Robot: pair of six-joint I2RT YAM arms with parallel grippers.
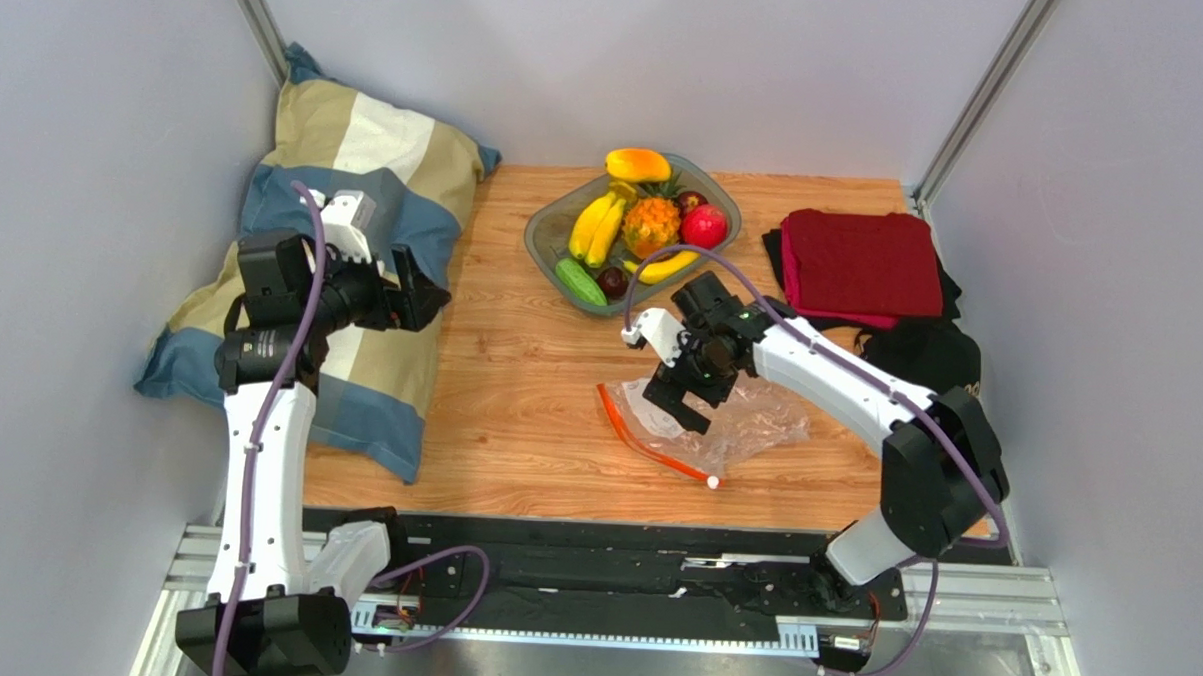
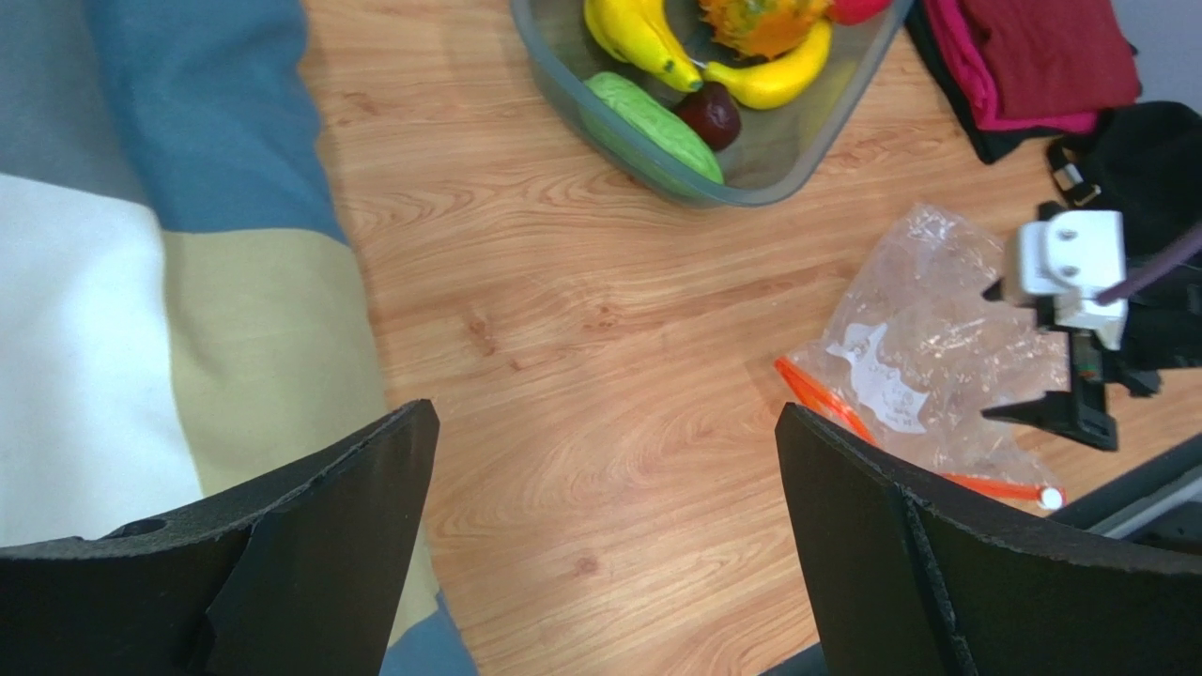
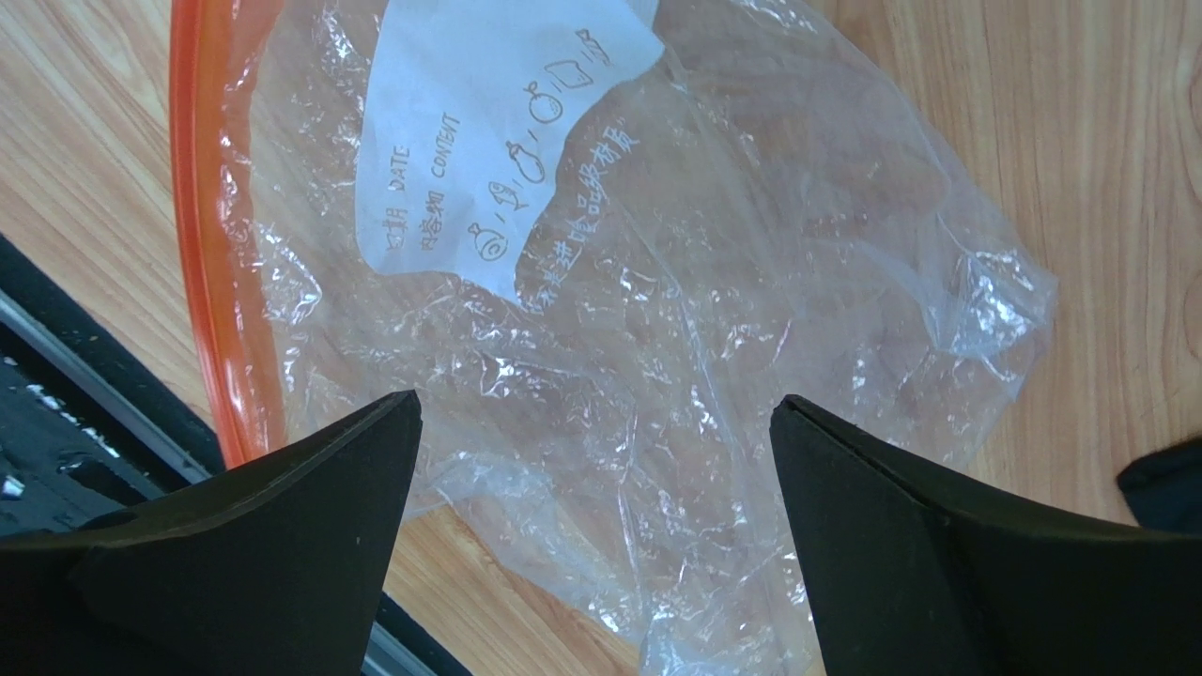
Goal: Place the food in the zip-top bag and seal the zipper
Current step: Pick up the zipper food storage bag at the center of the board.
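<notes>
The food lies in a grey-green tray at the back: pineapple, bananas, mango, cucumber, red and purple fruits. The clear zip-top bag lies flat on the table, empty, its orange-red zipper toward the left and its white slider at the near end. My right gripper is open and hovers just over the bag, with the zipper on its left. My left gripper is open and empty, high by the pillow, far from the bag.
A striped pillow covers the table's left side. Folded red cloth and a black item sit at the back right. The table's near edge meets a black rail. Bare wood lies between pillow and bag.
</notes>
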